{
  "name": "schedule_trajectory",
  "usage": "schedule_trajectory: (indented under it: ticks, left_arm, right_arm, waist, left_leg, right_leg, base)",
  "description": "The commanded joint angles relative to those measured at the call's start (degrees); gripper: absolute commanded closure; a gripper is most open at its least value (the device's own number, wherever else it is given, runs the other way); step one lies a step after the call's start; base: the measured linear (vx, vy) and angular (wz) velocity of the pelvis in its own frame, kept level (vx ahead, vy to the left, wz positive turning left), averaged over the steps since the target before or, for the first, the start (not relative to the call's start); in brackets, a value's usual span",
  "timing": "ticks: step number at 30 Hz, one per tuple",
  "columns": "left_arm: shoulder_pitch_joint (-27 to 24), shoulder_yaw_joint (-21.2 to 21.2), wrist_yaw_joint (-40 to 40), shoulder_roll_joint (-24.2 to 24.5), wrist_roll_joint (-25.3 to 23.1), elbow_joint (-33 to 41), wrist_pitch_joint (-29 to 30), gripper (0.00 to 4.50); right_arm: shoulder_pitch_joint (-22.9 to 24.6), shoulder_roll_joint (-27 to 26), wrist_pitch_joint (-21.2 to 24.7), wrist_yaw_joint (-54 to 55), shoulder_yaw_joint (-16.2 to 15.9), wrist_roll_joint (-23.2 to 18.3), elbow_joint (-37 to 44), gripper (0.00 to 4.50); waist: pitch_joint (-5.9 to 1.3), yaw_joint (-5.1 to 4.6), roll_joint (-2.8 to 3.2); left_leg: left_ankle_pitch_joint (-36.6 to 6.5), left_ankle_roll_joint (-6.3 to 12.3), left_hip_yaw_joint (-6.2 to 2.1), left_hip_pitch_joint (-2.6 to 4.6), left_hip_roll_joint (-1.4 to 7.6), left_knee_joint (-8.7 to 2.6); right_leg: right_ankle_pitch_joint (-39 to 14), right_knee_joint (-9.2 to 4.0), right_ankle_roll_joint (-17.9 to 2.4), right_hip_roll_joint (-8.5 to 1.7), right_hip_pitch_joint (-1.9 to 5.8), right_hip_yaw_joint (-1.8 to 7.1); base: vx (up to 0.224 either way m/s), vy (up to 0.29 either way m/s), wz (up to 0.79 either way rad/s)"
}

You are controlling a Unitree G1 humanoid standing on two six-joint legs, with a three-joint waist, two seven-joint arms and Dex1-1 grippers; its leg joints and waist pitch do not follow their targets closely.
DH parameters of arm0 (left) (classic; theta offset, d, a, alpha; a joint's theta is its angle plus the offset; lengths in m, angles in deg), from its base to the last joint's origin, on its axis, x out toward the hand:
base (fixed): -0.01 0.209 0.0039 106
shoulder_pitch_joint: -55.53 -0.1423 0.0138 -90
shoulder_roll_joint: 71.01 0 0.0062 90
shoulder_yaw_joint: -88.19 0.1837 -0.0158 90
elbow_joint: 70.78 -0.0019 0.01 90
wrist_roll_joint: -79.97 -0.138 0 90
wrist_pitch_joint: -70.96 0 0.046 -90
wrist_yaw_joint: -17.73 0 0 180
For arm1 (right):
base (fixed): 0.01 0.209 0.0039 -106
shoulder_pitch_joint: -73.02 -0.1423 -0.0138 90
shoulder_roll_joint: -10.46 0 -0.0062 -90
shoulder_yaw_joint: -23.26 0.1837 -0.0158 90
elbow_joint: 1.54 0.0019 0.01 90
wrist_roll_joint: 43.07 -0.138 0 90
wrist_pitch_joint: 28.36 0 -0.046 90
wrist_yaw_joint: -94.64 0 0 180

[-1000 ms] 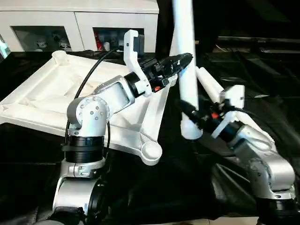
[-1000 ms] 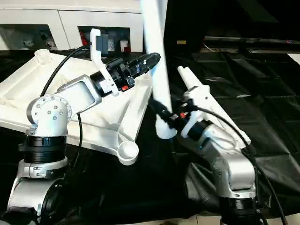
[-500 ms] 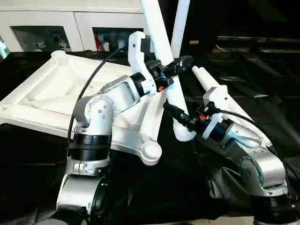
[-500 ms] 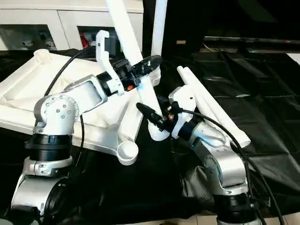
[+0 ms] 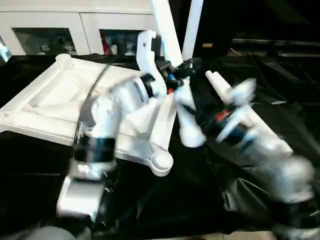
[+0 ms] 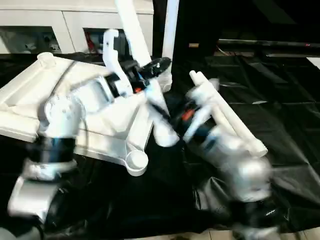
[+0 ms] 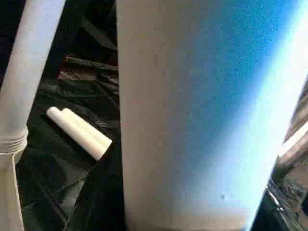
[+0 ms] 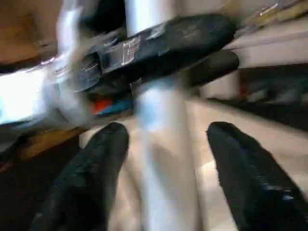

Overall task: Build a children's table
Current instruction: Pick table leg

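the white table top (image 5: 45,107) lay upside down on the black sheet (image 5: 280,90), its near corner socket (image 5: 161,161) empty, as it had half a second before. one leg (image 5: 192,25) stood upright in the far socket and two spare legs (image 6: 227,117) lay together on the sheet to the right, none of them shifted. the left gripper (image 5: 182,67) was closed around the tilted leg (image 5: 172,65), as earlier. the right gripper (image 8: 161,144) had let go: its two black fingers (image 8: 89,178) stood spread either side of that leg without touching it. the leg's thick lower end (image 5: 191,136) hung nearer the table's edge than before.
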Motion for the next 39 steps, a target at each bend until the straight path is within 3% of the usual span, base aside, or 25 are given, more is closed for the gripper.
schedule_trajectory:
  ticks: [1, 8, 19, 39]
  left_arm:
    - [2.1, 0.8, 2.9, 0.7, 0.8, -0.7, 1.7, 2.77]
    - [4.3, 0.4, 7.6, 1.8, 4.7, -1.5, 4.5, 2.77]
    - [4.3, 4.9, 14.5, 4.4, 3.2, 0.3, 5.4, 2.77]
    - [4.9, 8.9, 19.9, 3.8, 3.6, 2.0, 7.3, 2.77]
  right_arm:
    - [0.5, 3.9, 6.1, -6.3, 0.3, -3.8, 1.5, 1.5]
    - [-0.6, 7.7, 8.4, -7.9, -2.2, -3.7, 0.7, 1.5]
    - [-4.1, 9.0, 8.9, -5.6, -5.3, 0.5, -2.7, 1.5]
    - [-5.9, 13.5, 13.9, -10.6, -11.1, 0.7, -4.5, 1.5]
  waist:
    - [-5.02, 0.26, -0.09]
    - [-4.84, 0.42, -0.22]
    - [-4.6, 0.68, -0.24]
    - [-4.56, 0.71, -0.49]
  left_leg:
    - [-4.7, 2.29, -1.96, 2.03, 3.31, -3.18]
    - [-4.8, 2.1, -1.91, 1.86, 3.4, -3.06]
    - [-6.0, 0.74, -1.92, 2.12, 3.54, -3.36]
    - [-5.9, 1.09, -1.92, 2.01, 3.61, -3.34]
  right_leg:
    - [0.9, -3.77, -13.4, -4.27, 2.69, 1.88]
    - [-0.6, -3.76, -15.1, -4.81, 2.46, 1.86]
    - [-3.2, -4.03, -14.5, -4.79, 2.11, 1.92]
    - [-3.5, -4.0, -14.5, -4.88, 2.31, 1.97]
  base:
    - [0.0, 0.0, 0.0]
    - [0.0, 0.0, 0.0]
    - [0.0, 0.0, 0.0]
    - [0.0, 0.0, 0.0]
